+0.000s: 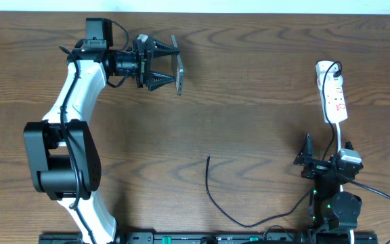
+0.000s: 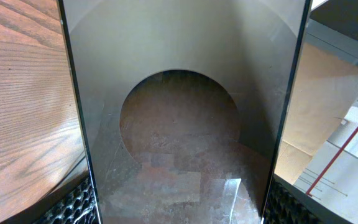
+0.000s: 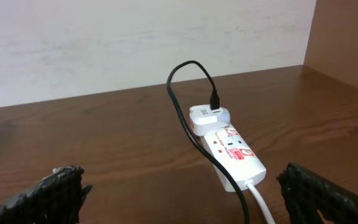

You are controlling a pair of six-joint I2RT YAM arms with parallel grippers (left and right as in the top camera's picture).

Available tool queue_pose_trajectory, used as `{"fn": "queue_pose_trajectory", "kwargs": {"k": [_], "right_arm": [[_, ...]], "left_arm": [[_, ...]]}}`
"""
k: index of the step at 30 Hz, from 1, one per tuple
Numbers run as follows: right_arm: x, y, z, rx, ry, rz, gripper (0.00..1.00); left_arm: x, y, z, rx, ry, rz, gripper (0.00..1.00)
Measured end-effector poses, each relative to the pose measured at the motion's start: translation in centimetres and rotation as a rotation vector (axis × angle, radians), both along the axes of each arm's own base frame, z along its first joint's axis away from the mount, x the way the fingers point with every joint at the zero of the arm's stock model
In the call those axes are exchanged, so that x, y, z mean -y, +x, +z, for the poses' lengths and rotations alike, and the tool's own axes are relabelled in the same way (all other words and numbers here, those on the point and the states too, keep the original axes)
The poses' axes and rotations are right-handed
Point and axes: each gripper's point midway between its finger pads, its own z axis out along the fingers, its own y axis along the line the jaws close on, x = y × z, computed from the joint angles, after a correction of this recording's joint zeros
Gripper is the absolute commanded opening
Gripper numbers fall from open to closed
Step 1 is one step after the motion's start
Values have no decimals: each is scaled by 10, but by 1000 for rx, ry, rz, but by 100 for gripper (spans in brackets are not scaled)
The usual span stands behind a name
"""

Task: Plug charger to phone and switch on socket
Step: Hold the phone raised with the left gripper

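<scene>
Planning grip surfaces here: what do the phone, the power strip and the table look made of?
Phone: apparently glass front, glossy, with faint reflections across it. Power strip: white plastic, smooth, slight sheen, moulded edges. Table: brown wood or wood-look laminate, grain lines visible; I cannot tell which.

Robot lab, judging by two arms (image 1: 80,88) at a wooden table (image 1: 249,81).

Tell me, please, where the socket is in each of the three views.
Overhead: the socket lies near the right edge, upper half.
Left wrist: not in it; the phone fills the view.
Right wrist: the socket lies just right of centre.
Shared landmark, overhead and right wrist: the white adapter on the socket's end.
</scene>
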Motion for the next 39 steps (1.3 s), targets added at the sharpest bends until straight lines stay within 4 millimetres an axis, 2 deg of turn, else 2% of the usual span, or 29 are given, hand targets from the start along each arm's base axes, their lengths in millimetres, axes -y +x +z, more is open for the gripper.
{"fn": "queue_pose_trajectory", "kwargs": {"k": [27,39], "right_arm": [[0,0,0,0,0,0,99],[0,0,0,0,0,0,99]], "left_arm": [[0,0,0,0,0,0,7],[1,1,7,-93,-44,11,7]]}}
